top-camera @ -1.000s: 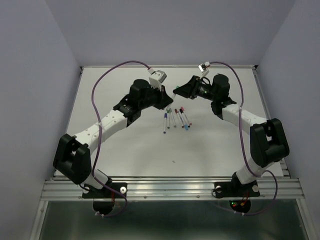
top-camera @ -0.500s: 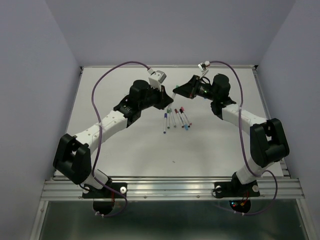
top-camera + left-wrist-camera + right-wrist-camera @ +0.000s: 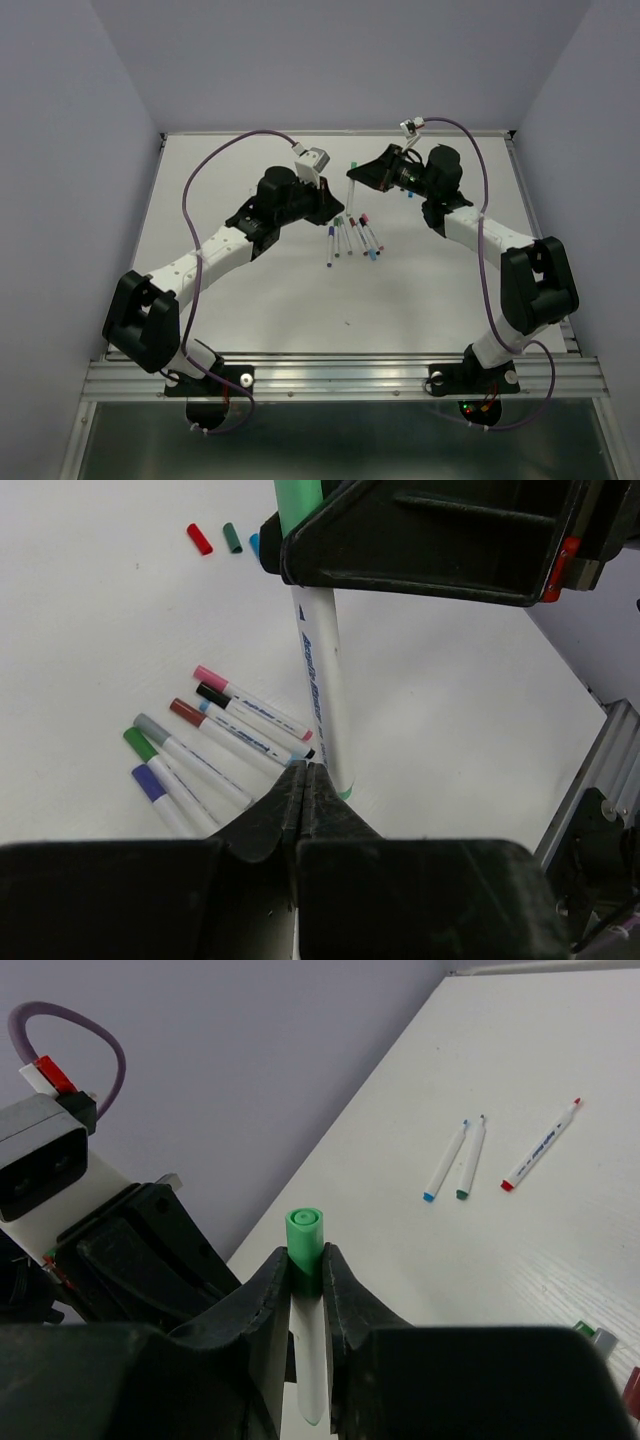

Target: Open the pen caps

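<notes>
A white-barrelled pen (image 3: 318, 675) hangs in the air between my two grippers. My left gripper (image 3: 303, 770) is shut on nothing, and the barrel's lower end hangs free just beyond those fingertips. Above it, my right gripper (image 3: 306, 1265) is shut on the pen's green cap (image 3: 304, 1232), whose top pokes out above the fingers. In the top view the green cap (image 3: 353, 162) sits at the right gripper (image 3: 352, 173), just behind the left gripper (image 3: 336, 207). Several capped pens (image 3: 225, 735) lie in a row on the table. Loose red (image 3: 199, 538), green (image 3: 232, 537) and blue (image 3: 254, 545) caps lie beyond them.
Three uncapped pens (image 3: 470, 1157) lie together on the white table (image 3: 250, 300) in the right wrist view. The row of capped pens (image 3: 350, 238) is just in front of both grippers. Purple cables (image 3: 200, 170) loop above each arm. A metal rail (image 3: 340, 375) runs along the near edge.
My right gripper has closed on the green cap. Both grippers and the pen have barely moved.
</notes>
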Available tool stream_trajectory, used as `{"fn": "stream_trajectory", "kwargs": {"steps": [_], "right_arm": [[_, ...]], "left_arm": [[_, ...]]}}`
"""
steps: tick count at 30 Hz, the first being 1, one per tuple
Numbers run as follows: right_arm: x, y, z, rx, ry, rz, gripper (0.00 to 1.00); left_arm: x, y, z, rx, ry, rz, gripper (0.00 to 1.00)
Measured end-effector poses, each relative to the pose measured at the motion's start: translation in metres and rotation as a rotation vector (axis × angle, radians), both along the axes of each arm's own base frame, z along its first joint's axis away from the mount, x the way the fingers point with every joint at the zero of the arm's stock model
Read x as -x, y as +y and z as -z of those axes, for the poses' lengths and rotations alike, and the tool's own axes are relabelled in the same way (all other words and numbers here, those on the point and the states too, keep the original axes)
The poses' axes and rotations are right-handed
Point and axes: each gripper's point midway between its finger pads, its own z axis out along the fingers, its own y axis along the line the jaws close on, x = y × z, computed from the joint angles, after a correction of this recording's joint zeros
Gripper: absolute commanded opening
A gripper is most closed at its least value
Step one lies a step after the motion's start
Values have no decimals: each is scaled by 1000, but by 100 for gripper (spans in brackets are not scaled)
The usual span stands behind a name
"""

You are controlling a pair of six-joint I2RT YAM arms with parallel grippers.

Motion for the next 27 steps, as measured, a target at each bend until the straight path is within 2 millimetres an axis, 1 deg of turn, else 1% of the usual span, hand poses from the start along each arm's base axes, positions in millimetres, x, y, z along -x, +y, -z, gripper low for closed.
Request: {"fn": "stream_trajectory", "kwargs": {"steps": [2,3,4,5,7,8,10,11,12,17,18,20,21,22,23,24,26,27], "right_arm": [[1,0,0,0,1,-6,10],[1,0,0,0,1,-8,10],[1,0,0,0,1,-8,10],[1,0,0,0,1,-8,10],[1,0,1,4,4,-6,10],[1,0,2,4,5,-4,10],[0,0,2,5,7,0,9],[0,0,2,5,8,3,9],[-1,0,3,7,10,4,9],[-1,-1,4,6,20,10,9],[-1,-1,4,5,22,10,9],[-1,0,3,-1,30,9,9],[-1,0,2,-7,35,7,9],[0,0,0,-16,34,3,9],[1,1,-3,-26,37,-1,9],[2,1,-6,-36,32,-7,9],[4,2,-10,-54,35,-19,9],[5,2,-13,-62,33,-24,9]], "left_arm": [[0,0,0,1,3,0,0],[0,0,0,3,5,-1,26],[0,0,0,5,8,-3,43],[0,0,0,8,15,-8,55],[0,0,1,9,21,-14,64],[0,1,1,9,23,-17,71],[-1,1,0,10,25,-21,78],[-1,1,0,12,26,-23,91],[-1,1,0,13,27,-22,94],[2,-3,-5,32,22,0,96],[2,-4,-6,38,18,6,95],[2,-5,-10,46,11,12,90],[1,-7,-12,50,8,16,81],[-1,-9,-16,57,2,19,76],[-4,-11,-19,61,-6,23,64],[-7,-14,-24,69,-14,25,60],[-12,-18,-28,77,-23,26,57],[-16,-20,-30,79,-28,27,50]]}}
